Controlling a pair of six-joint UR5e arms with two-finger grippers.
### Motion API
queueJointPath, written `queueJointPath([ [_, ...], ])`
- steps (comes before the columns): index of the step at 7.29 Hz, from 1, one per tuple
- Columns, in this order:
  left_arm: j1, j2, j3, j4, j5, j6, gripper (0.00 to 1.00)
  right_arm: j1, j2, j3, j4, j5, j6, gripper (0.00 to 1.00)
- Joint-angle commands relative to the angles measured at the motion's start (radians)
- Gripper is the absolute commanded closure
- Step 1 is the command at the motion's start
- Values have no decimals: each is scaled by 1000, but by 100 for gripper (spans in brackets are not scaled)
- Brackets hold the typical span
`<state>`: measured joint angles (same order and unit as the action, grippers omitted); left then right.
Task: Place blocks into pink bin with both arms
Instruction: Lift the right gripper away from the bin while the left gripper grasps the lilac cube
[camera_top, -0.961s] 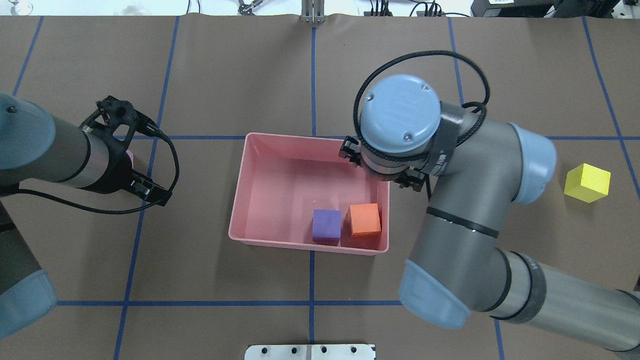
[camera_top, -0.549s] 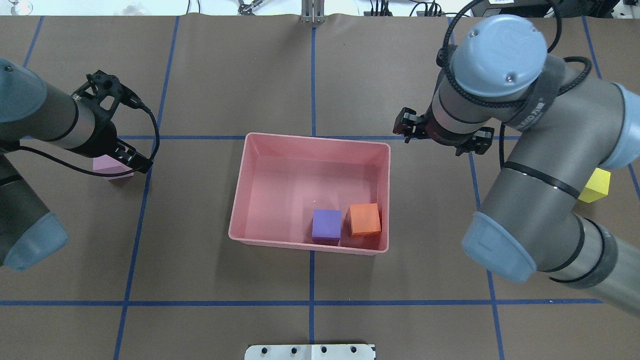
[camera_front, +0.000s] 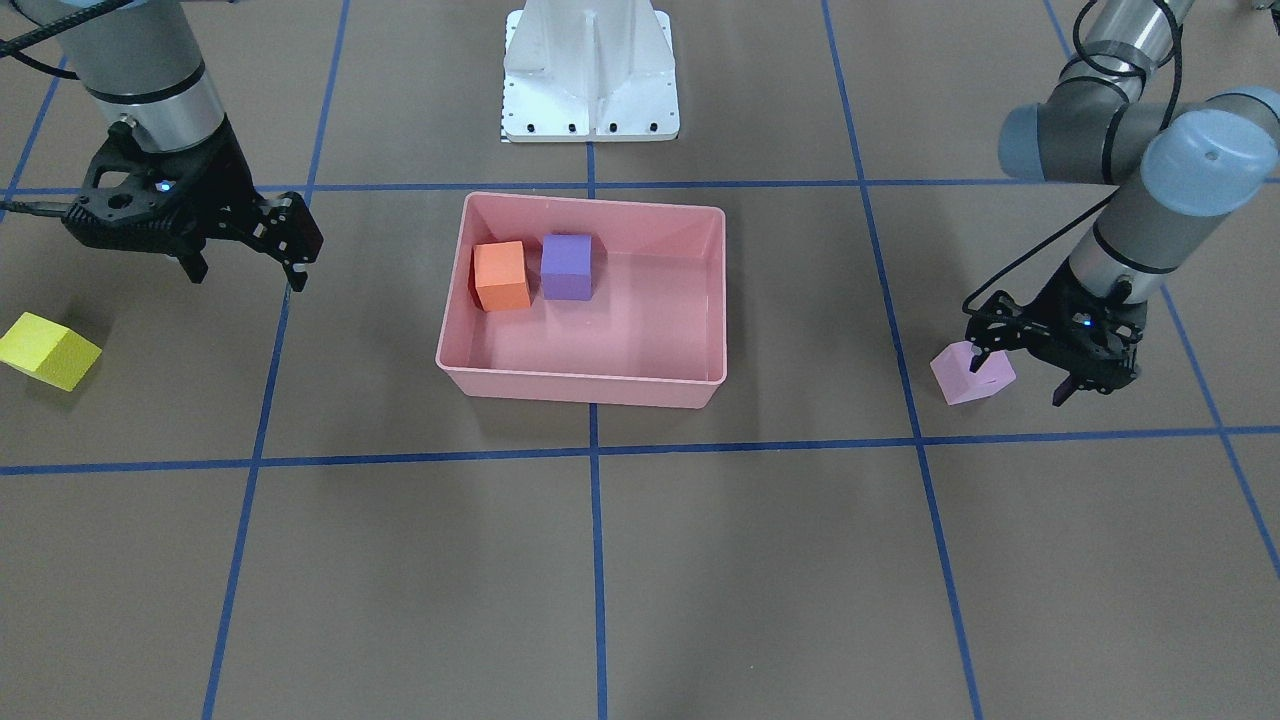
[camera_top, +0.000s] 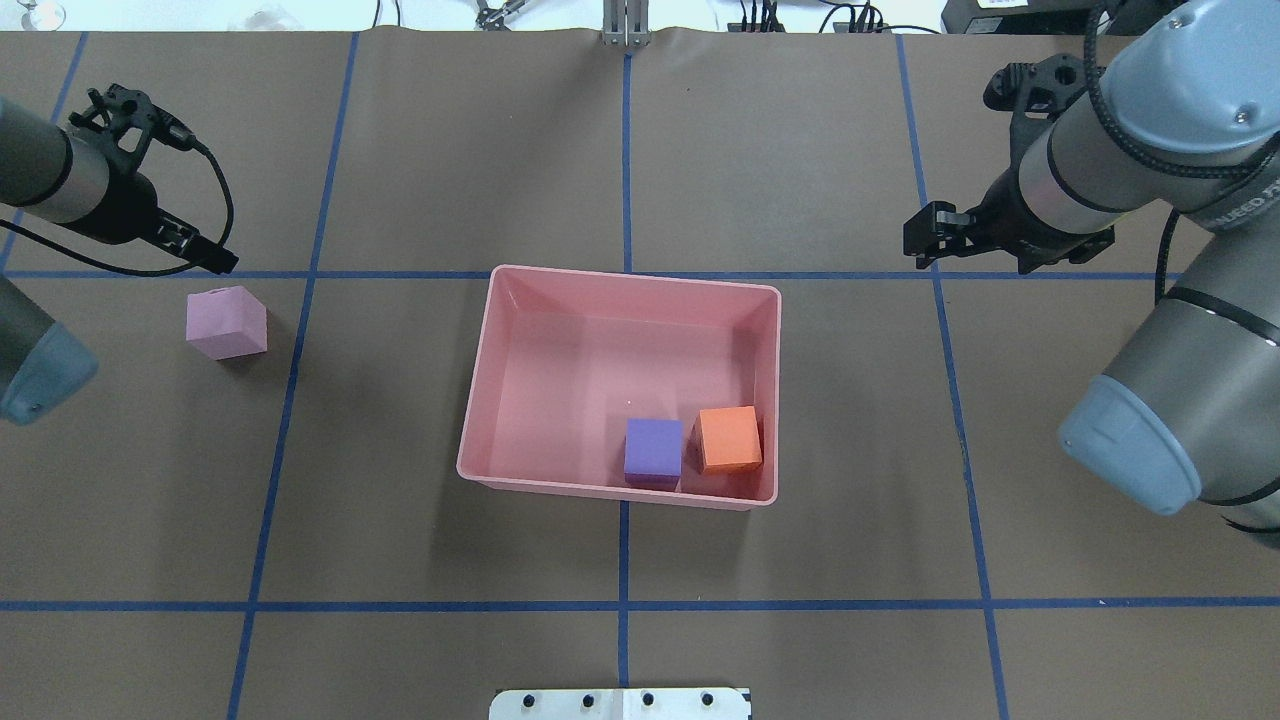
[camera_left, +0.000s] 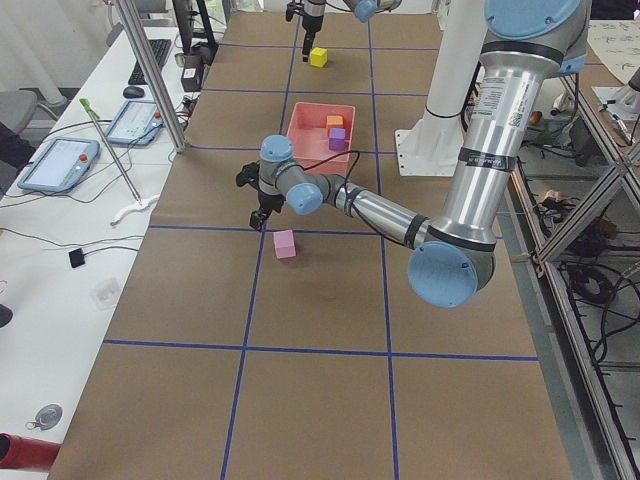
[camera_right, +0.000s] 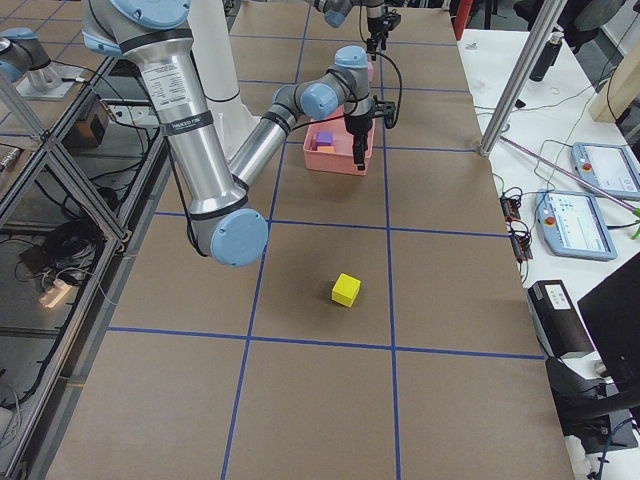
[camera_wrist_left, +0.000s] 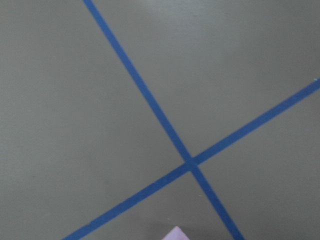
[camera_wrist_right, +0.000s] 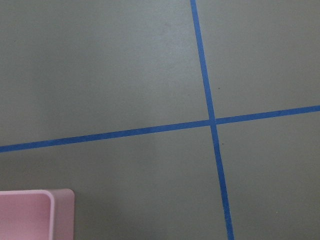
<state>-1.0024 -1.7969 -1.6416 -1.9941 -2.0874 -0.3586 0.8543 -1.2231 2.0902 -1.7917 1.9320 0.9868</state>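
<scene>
The pink bin (camera_top: 478, 400) sits mid-table and also shows in the front view (camera_front: 580, 386). Inside it, side by side, lie the purple block (camera_top: 653, 450) and the orange block (camera_top: 730, 439). The light pink-lilac block (camera_top: 226, 322) rests on the table left of the bin. My left gripper (camera_front: 1022, 373) hangs open and empty just beside it. The yellow block (camera_front: 48, 350) lies on the table out past my right arm, and that arm hides it in the overhead view. My right gripper (camera_front: 245, 274) hangs open and empty between the yellow block and the bin.
The white robot base (camera_front: 590, 70) stands at the table's near edge. Blue tape lines (camera_top: 625, 150) grid the brown table cover. A corner of the bin (camera_wrist_right: 35, 215) shows in the right wrist view, and a corner of the lilac block (camera_wrist_left: 175, 234) in the left wrist view.
My right arm has swung from above the bin out to the right and now covers the yellow block in the overhead view. My left gripper has drawn back off the lilac block, which now shows in full.
</scene>
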Motion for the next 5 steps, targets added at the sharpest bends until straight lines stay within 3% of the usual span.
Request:
queueJointPath([
  [1,-9,48,-1,-72,4,-324,0,12,-22,-2,18,8,-37,0],
  [3,7,112,-6,-251,13,-666,0,14,-24,-2,20,7,-45,0],
  [5,142,120,-4,-262,203,-833,0,35,-35,-2,20,21,-146,0],
])
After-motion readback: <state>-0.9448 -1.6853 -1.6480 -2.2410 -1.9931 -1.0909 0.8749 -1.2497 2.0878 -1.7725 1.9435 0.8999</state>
